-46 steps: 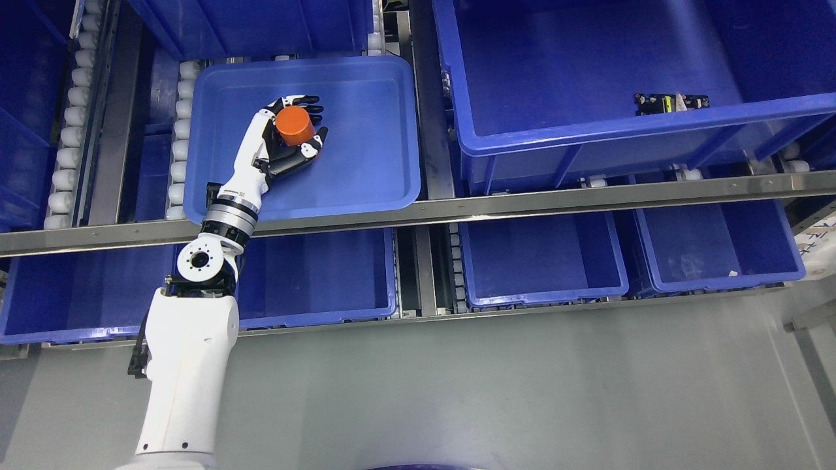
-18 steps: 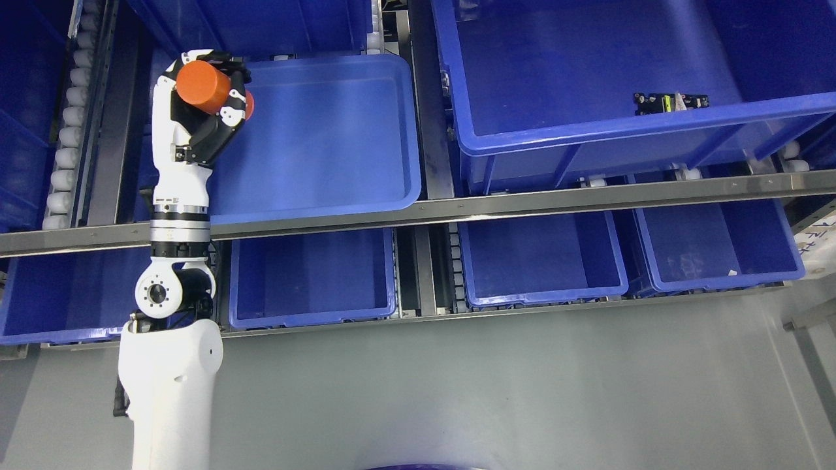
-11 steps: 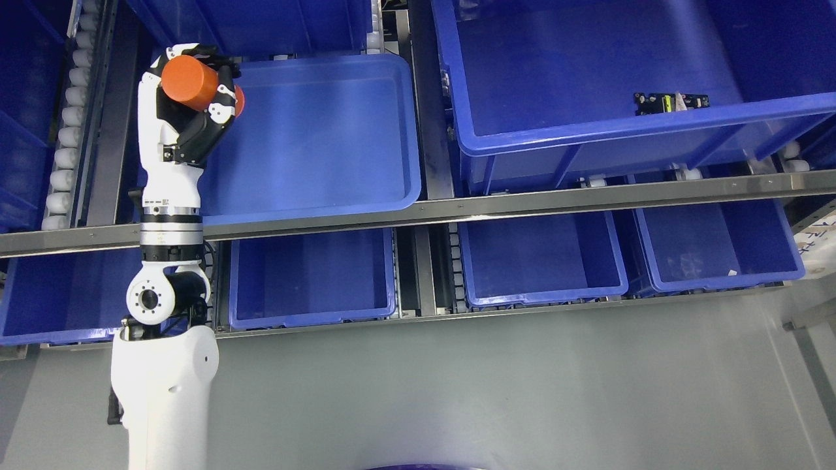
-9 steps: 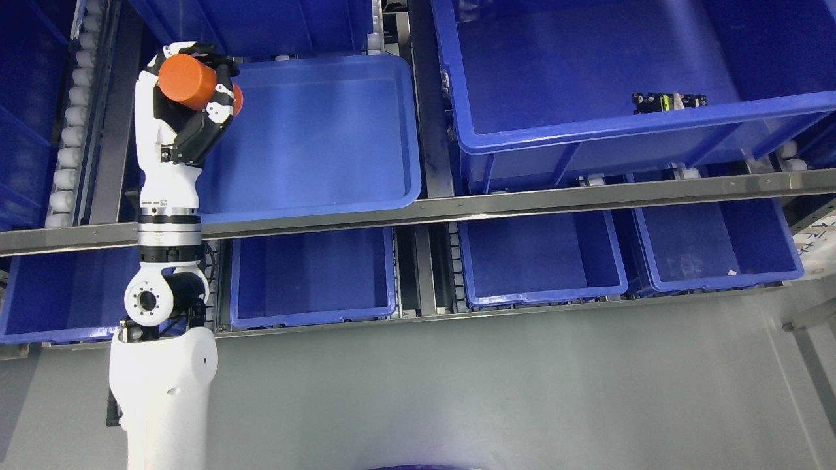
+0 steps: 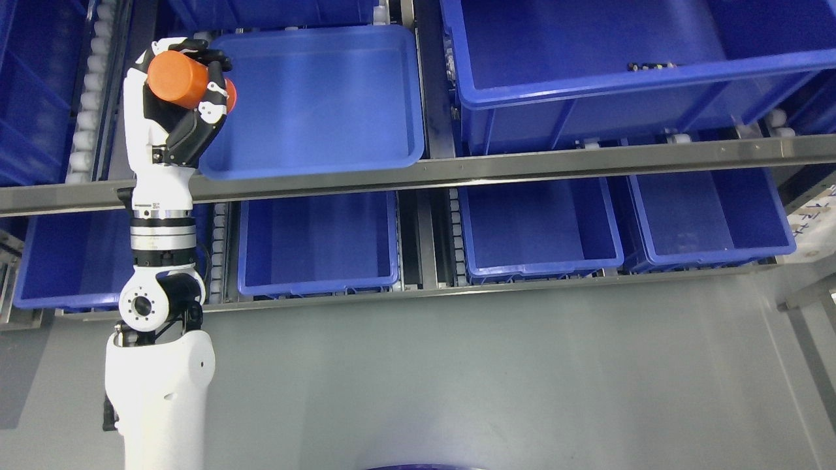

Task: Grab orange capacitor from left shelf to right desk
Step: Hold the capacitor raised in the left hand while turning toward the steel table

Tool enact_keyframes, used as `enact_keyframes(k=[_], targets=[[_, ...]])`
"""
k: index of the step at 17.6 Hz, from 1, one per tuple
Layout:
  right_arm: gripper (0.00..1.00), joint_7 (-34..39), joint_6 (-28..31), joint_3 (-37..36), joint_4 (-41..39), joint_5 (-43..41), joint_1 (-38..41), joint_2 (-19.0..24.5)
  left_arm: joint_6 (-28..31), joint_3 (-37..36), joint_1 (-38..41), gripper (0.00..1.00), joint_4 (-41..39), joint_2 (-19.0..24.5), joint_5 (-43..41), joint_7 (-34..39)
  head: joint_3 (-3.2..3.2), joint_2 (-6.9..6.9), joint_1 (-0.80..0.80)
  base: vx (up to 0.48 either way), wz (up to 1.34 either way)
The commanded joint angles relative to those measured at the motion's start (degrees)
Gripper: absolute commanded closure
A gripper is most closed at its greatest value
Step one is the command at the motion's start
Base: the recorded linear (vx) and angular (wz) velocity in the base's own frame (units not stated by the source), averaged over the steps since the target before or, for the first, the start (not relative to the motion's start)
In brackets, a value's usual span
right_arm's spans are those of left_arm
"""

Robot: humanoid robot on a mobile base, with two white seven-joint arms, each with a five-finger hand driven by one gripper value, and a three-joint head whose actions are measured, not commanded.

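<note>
Closest to you is the grey floor [image 5: 496, 365], with the white left arm [image 5: 160, 385] rising from the bottom edge on the left. Follow that arm up past its round joint and ringed wrist and you reach the left hand [image 5: 176, 111], the only hand you can see. Its dark fingers [image 5: 212, 108] are curled around the orange capacitor [image 5: 179, 79], which lies tilted in the grasp, one flat end turned left and toward you. The capacitor is held up over the top left corner of the shallow blue tray [image 5: 313, 147] (just at the tray's edge, not resting inside it).

Behind the floor you can count four blue bins on the lower shelf level: one partly hidden behind the arm [image 5: 62, 261], one [image 5: 320, 284] just right of it, a third [image 5: 539, 264] past the middle, and a fourth [image 5: 712, 251] at the right.

A steel rail [image 5: 522, 168] crosses the whole width above them. On the upper level you have the one shallow tray at left and one large deep bin [image 5: 588, 85] at right, and inside that bin a small dark part [image 5: 653, 66] shows just above its front rim, too small to make out. Strips of white rollers [image 5: 88, 117] run along the far left.
</note>
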Motion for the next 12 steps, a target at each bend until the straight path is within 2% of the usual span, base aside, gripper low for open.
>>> enact_keyframes(k=[1, 7, 12], targets=[[0.0, 0.1, 0.0, -1.0, -1.0, 0.2, 1.3, -1.0, -0.2, 0.3, 0.4, 0.99, -1.3, 1.0, 0.0, -0.5, 0.0, 0.0, 0.0, -0.226, 0.01], [0.0, 0.1, 0.0, -1.1, -1.0, 0.2, 1.3, -1.0, -0.1, 0.3, 0.4, 0.99, -1.3, 1.0, 0.0, -0.5, 0.0, 0.0, 0.0, -0.191, 0.04], [0.0, 0.1, 0.0, -1.1, -1.0, 0.2, 1.3, -1.0, 0.0, 0.3, 0.1, 0.99, -1.3, 1.0, 0.0, -0.5, 0.0, 0.0, 0.0, -0.083, -0.03]])
